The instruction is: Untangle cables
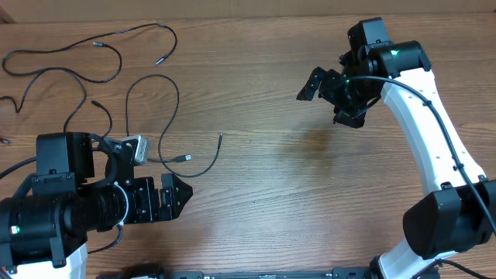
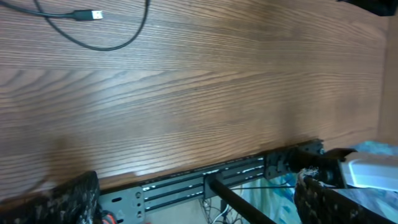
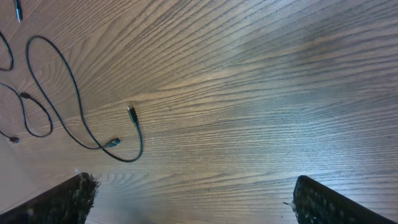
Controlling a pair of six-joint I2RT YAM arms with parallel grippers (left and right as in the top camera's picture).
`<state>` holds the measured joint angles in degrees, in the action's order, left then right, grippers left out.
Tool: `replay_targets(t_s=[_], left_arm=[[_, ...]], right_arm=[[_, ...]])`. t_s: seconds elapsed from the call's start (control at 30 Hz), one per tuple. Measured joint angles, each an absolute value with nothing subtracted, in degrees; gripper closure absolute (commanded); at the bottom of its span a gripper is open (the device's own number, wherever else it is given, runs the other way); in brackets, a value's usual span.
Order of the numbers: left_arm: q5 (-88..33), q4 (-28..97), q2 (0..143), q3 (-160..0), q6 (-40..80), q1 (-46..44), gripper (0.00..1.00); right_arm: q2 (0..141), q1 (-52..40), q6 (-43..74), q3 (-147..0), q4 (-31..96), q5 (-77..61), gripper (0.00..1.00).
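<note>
Several thin black cables (image 1: 132, 93) lie loose in loops on the left half of the wooden table, spread apart with small plugs at their ends. One cable (image 1: 203, 166) curves to a free end near the middle; it also shows in the left wrist view (image 2: 112, 43) and the right wrist view (image 3: 81, 124). My left gripper (image 1: 177, 195) is open and empty at the front left, in front of the cables. My right gripper (image 1: 329, 97) is open and empty, raised over the table's right half, far from the cables.
The table's front edge with a metal rail (image 2: 205, 180) runs just below my left gripper. The left arm's wrist and forearm fill the front left corner. The right arm (image 1: 434, 147) stretches along the right side.
</note>
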<state>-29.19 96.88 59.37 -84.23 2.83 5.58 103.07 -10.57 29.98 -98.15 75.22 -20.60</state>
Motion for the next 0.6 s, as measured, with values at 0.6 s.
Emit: replay_targets(t_s=[0.6], left_arm=[[-26.0, 79.4, 58.7, -64.5, 6.1, 0.4, 0.01]], right_arm=[[103.0, -10.6, 30.0, -98.1, 75.3, -20.6, 0.0]])
